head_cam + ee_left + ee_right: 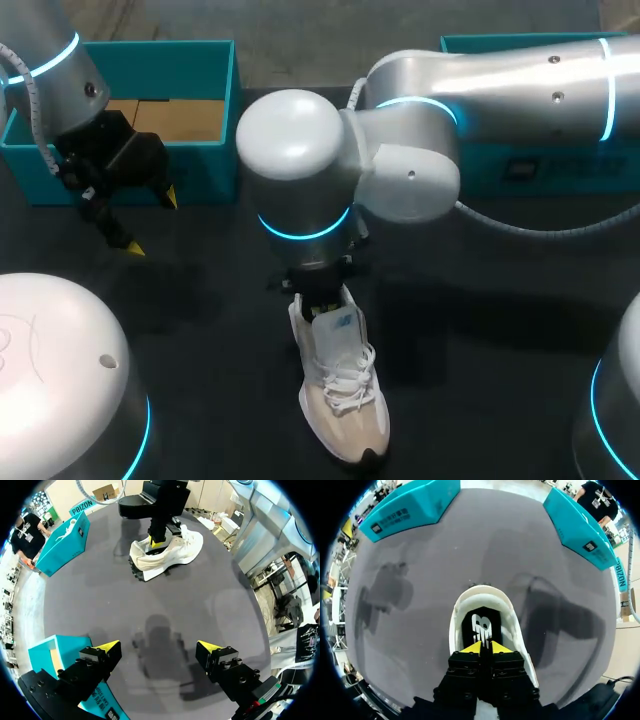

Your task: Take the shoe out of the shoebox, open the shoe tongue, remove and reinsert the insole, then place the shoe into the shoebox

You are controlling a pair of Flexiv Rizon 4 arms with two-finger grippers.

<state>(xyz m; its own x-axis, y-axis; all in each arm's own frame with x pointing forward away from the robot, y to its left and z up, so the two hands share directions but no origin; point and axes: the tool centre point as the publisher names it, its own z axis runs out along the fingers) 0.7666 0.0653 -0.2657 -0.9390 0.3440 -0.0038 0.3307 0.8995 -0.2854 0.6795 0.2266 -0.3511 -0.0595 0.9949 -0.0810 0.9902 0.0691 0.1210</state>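
Right gripper [483, 647], tips pinched narrow, dips into the sneaker [345, 400] mouth directly beneath it, probably after the black insole [480, 622], while left gripper [159, 646] waits wide open by the teal shoebox [160, 47].

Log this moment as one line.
shoe on table, outside shoebox | right end effector shut, tips in shoe's heel opening | left end effector open, beside shoebox
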